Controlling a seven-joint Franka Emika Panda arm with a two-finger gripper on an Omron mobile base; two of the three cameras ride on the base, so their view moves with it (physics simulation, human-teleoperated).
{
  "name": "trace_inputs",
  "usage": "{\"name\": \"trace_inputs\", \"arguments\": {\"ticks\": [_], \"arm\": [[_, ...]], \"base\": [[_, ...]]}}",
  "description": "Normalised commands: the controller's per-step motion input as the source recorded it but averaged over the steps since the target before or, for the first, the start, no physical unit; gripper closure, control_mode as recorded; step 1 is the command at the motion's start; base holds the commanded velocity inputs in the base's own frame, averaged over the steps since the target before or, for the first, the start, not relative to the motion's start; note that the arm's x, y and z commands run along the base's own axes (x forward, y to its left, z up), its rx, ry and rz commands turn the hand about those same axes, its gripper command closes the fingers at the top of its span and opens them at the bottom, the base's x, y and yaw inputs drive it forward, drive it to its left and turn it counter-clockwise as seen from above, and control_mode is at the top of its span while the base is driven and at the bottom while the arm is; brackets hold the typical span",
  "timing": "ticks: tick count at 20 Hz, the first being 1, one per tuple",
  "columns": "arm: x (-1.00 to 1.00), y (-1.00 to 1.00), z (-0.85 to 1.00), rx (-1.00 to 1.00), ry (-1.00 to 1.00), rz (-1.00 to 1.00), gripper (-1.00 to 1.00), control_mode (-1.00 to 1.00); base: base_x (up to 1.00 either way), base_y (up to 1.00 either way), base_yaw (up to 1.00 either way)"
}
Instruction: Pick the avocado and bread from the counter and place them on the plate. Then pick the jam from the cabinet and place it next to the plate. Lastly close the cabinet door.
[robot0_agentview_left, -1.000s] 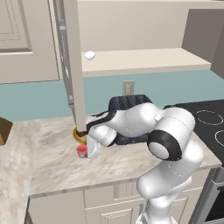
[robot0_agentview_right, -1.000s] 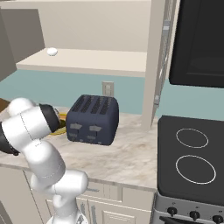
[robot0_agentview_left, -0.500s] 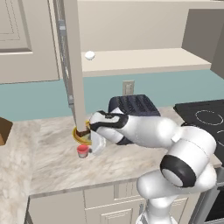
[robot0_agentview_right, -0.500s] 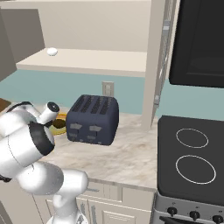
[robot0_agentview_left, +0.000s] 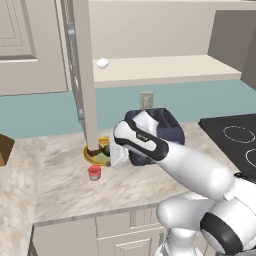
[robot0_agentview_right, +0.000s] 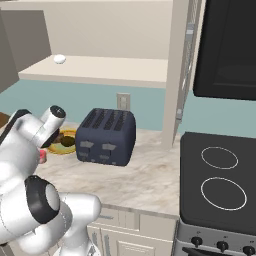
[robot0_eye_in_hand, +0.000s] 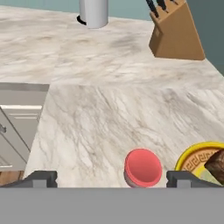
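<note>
**Pincer spread wide above jam jar, nothing held**

Gripper (robot0_eye_in_hand: 111, 178): in the hand view the two dark fingertips (robot0_eye_in_hand: 41, 178) sit far apart at the lower corners, spread wide. Nothing lies between the pads; no contact seen. In the left base view the gripper (robot0_agentview_left: 116, 156) points down over the counter just right of the jar, its fingers largely hidden by the white hand.

Jam (robot0_eye_in_hand: 142, 168): small round jar, smooth red lid facing the camera, set between the fingertips but below them, standing on the counter. In the left base view the jam (robot0_agentview_left: 94, 173) stands upright just in front of the plate, apart from its rim.

Plate (robot0_eye_in_hand: 189, 156): round, yellow rim, patterned tan centre; touching distance from the jar on the hand view's right. Bread (robot0_eye_in_hand: 216, 164), a dark brown crusted slice, lies on it. In the left base view a dark green rounded avocado (robot0_agentview_left: 106, 148) also sits on the plate (robot0_agentview_left: 93, 158).

Counter (robot0_eye_in_hand: 109, 109): marbled beige-grey stone, matte, flat.

Cabinet door (robot0_agentview_left: 83, 75): tall beige panel, standing open edge-on above the plate.

Toaster (robot0_agentview_right: 106, 136): dark navy, boxy with rounded corners, slots on top, just right of the plate.

Knife block (robot0_eye_in_hand: 176, 31): angled wooden wedge, dark handles, far across the counter. Beside it, well apart, a pale cylindrical container (robot0_eye_in_hand: 93, 13).
</note>
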Motion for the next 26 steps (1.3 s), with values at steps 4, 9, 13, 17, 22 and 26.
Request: {"name": "trace_inputs", "arguments": {"ticks": [4,9,13,17,22,26], "arm": [[-0.32,-0.2,0.71,0.01,0.0,-0.04,-1.0,-1.0],[-0.19,-0.29,0.21,0.13,0.0,-0.01,-1.0,-1.0],[-0.21,-0.38,0.11,0.19,-0.01,0.0,-1.0,-1.0],[-0.51,-0.32,0.36,0.1,-0.06,0.0,-1.0,-1.0],[-0.55,-0.15,0.47,0.04,-0.08,-0.01,-1.0,-1.0],[-0.48,-0.01,0.47,0.01,-0.07,-0.05,-1.0,-1.0]], "base": [[0.0,0.0,0.0],[0.0,0.0,0.0],[0.0,0.0,0.0],[0.0,0.0,0.0],[0.0,0.0,0.0],[0.0,0.0,0.0]]}}
